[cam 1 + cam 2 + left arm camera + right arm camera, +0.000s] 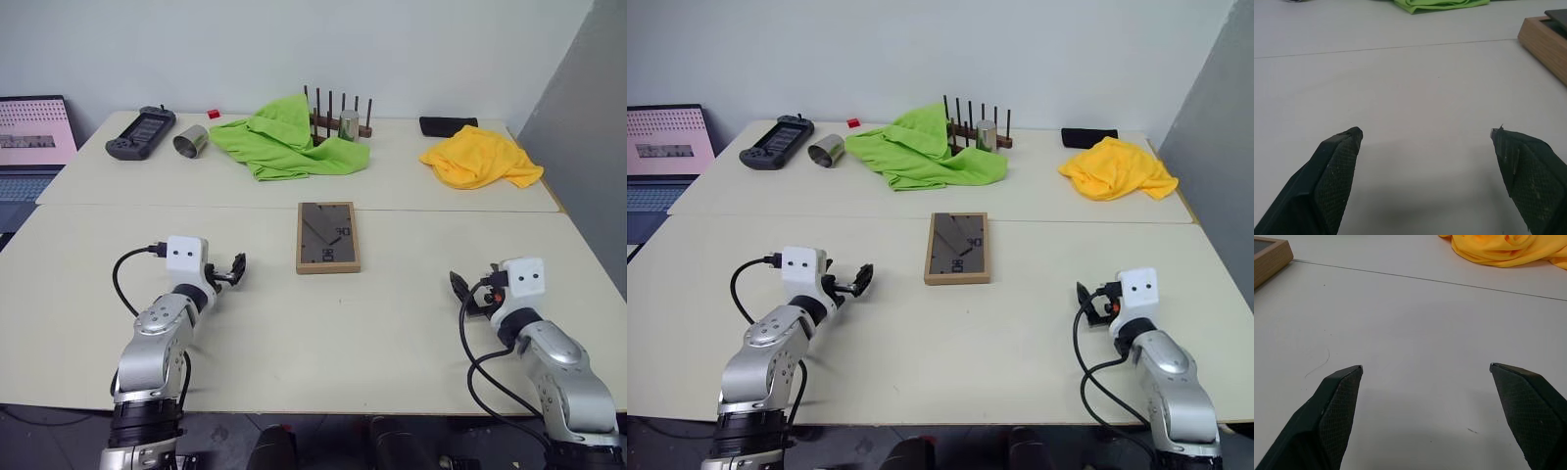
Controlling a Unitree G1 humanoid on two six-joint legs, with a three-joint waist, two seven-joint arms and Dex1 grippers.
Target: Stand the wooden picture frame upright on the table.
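Note:
The wooden picture frame [328,237] lies flat on the pale table [294,333], near its middle, just in front of the seam; its dark back faces up inside a light wood border. One corner of the frame [1546,39] shows in the left wrist view, another corner [1268,258] in the right wrist view. My left gripper [236,270] hovers low over the table to the frame's left, open and empty. My right gripper [458,290] is to the frame's right and nearer the front edge, also open and empty.
Along the back of the table lie a green cloth [284,139], a dark peg rack [338,116] with a metal cup, a tipped metal cup [191,141], a black controller [142,131], a yellow cloth [480,157] and a black case [448,125]. A laptop [34,132] stands off to the left.

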